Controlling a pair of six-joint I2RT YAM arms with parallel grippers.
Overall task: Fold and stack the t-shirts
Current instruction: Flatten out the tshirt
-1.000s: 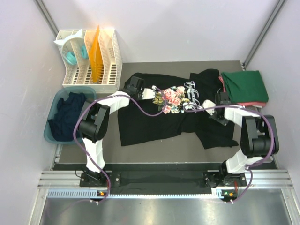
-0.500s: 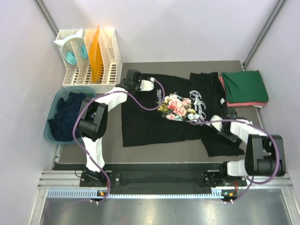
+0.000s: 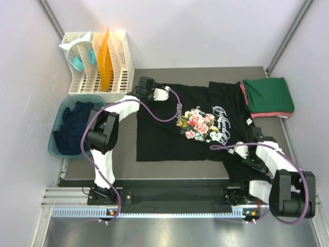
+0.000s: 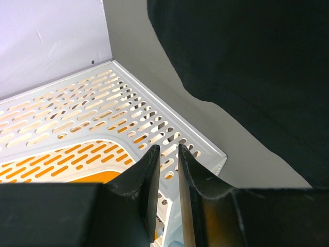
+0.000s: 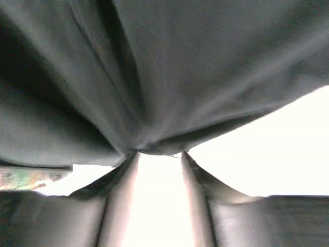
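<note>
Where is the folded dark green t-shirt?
In the top view, the green t-shirt lies at the table's far right corner, on a pinkish-red shirt, beside the black printed shirt.

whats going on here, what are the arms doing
Two arms have the black t-shirt spread print up on the table. The left gripper sits by its far-left corner, jaws barely apart and empty. The right gripper is at its near-right part, jaws parted against bunched cloth. A folded green t-shirt lies far right.

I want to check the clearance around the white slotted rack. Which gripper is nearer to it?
Left. The left gripper is close beside the rack, at the far left corner of the black shirt. The right gripper is far from it, over the shirt's near right part.
</note>
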